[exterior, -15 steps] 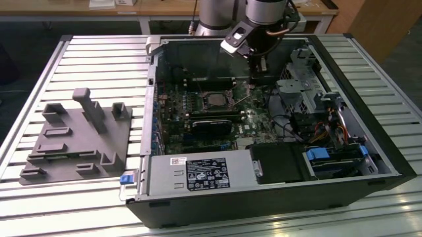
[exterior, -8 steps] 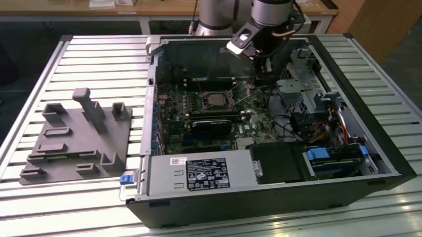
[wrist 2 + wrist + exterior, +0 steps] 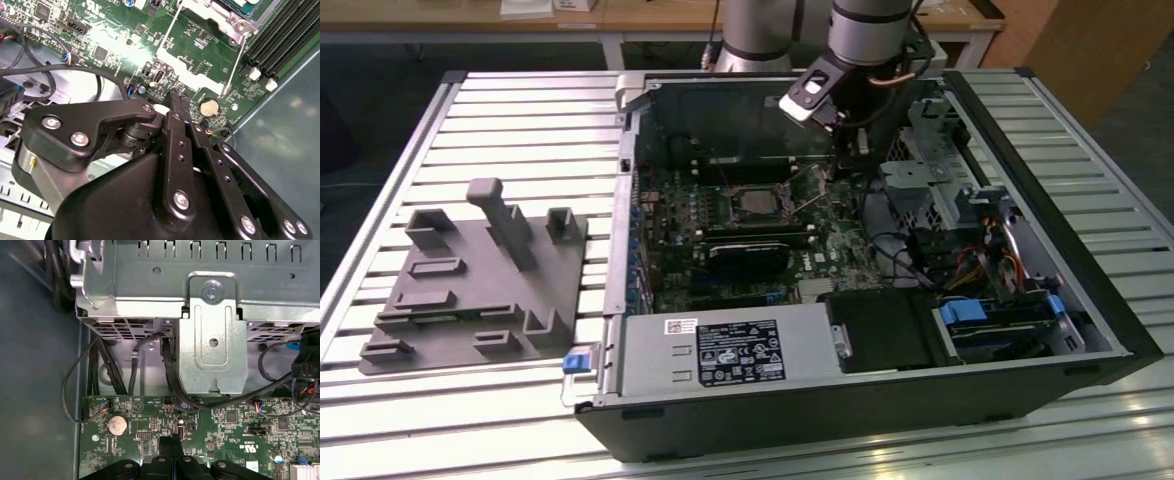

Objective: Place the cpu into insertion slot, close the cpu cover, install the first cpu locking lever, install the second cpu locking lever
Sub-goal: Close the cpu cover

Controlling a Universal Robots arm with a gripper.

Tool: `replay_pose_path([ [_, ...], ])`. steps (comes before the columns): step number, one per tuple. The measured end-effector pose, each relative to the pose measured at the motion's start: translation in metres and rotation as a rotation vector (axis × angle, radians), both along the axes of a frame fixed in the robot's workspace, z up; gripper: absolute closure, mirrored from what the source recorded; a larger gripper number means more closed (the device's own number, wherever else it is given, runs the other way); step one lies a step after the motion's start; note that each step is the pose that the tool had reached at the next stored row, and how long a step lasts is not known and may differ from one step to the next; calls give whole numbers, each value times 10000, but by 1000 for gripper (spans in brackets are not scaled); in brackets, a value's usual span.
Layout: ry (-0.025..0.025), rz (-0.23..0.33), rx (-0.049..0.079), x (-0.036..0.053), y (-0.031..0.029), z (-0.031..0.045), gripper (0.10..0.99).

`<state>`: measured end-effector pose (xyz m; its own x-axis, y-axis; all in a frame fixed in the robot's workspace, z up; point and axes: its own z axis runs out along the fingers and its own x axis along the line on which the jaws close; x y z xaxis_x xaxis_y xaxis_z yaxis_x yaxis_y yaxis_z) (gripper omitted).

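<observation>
The insertion slot (image 3: 754, 203) sits in the middle of the motherboard inside the open case. Its silvery cpu cover (image 3: 226, 16) lies down over it. A pale grey patch in the cover's window looks like the cpu (image 3: 239, 3). Two thin wire locking levers (image 3: 167, 32) (image 3: 235, 65) stick out from the socket over the board. One lever (image 3: 817, 202) shows as a slanted silver line. My gripper (image 3: 839, 176) hangs to the exterior view's right of the slot, just above the board. In both wrist views the gripper (image 3: 177, 96) (image 3: 170, 439) is shut with nothing between its fingers.
A coin battery (image 3: 209, 106) lies close to the fingertips. A metal drive cage (image 3: 210, 330) with black cables rises beside the board. Long memory slots (image 3: 285, 35), a black card (image 3: 747, 255) and the power supply (image 3: 720, 355) surround the socket. A grey fixture plate (image 3: 467, 280) lies outside the case.
</observation>
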<state>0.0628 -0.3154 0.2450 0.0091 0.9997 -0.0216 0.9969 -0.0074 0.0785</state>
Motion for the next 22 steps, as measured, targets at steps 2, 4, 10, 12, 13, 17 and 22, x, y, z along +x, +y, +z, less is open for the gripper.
replay_pose_path([
  [2,0,-1,0,2,0,-34,980],
  [4,0,0,0,4,0,-61,980],
  [10,0,1,0,5,0,-68,980],
  [12,20,2,-1,6,0,-69,980],
  [13,89,2,2,7,0,-70,980],
  [17,662,1,1,21,0,-72,980],
  [22,1493,0,-2,41,0,-76,980],
])
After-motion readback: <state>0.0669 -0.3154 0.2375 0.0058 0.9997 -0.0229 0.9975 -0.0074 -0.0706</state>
